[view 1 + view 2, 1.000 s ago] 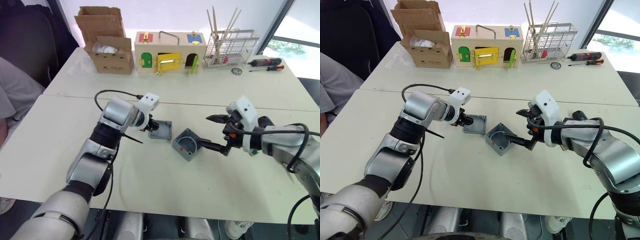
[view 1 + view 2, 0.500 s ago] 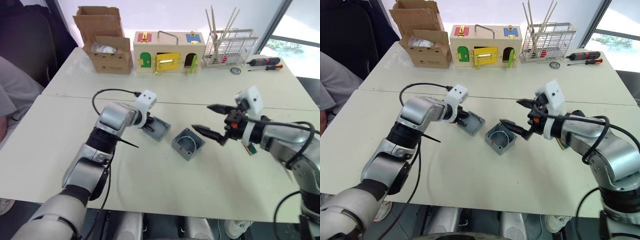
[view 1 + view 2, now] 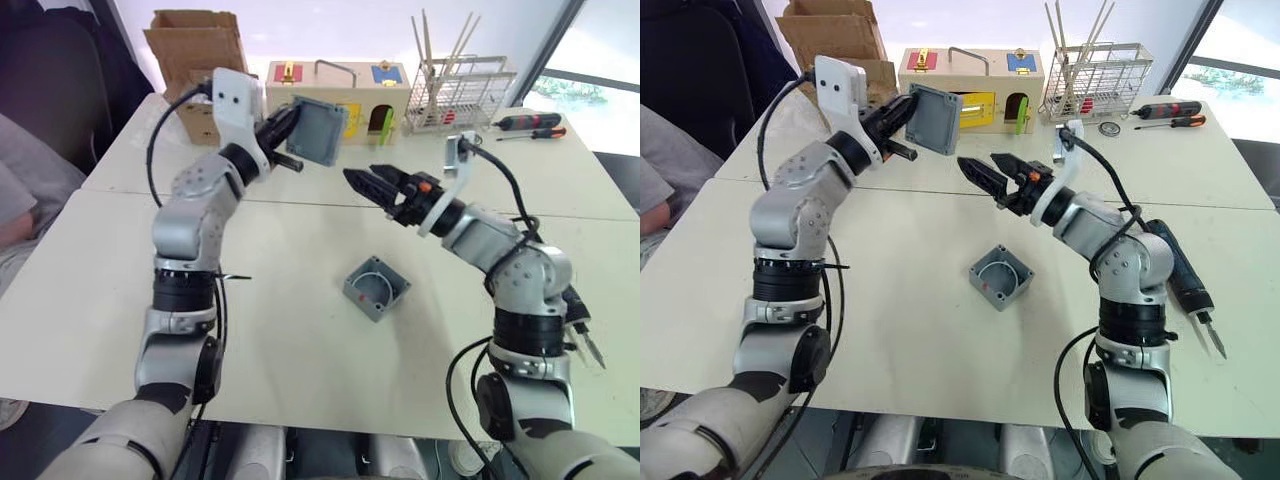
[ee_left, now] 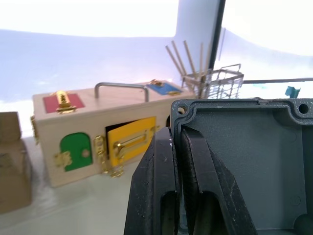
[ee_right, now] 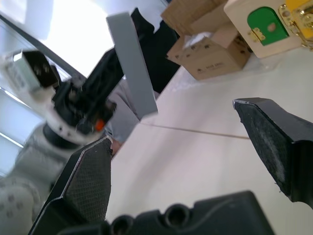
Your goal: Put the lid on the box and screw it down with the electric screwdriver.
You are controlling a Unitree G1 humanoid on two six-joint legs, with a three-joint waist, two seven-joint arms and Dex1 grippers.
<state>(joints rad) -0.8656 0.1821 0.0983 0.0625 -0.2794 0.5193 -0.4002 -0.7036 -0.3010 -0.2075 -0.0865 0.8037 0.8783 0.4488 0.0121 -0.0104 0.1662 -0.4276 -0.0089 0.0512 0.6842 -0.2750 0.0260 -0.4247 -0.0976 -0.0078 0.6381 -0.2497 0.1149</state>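
Left gripper (image 3: 283,128) around raised lid (image 3: 312,131)

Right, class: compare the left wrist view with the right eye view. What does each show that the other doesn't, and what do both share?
Left wrist view alone: a close-up of the lid's hollow inner face with its corner screw holes. Right eye view alone: the box lying open on the table, the electric screwdriver beside the right arm, and the open right pincer. Both show the left pincer gripping the lid, the wooden box and the wire rack.
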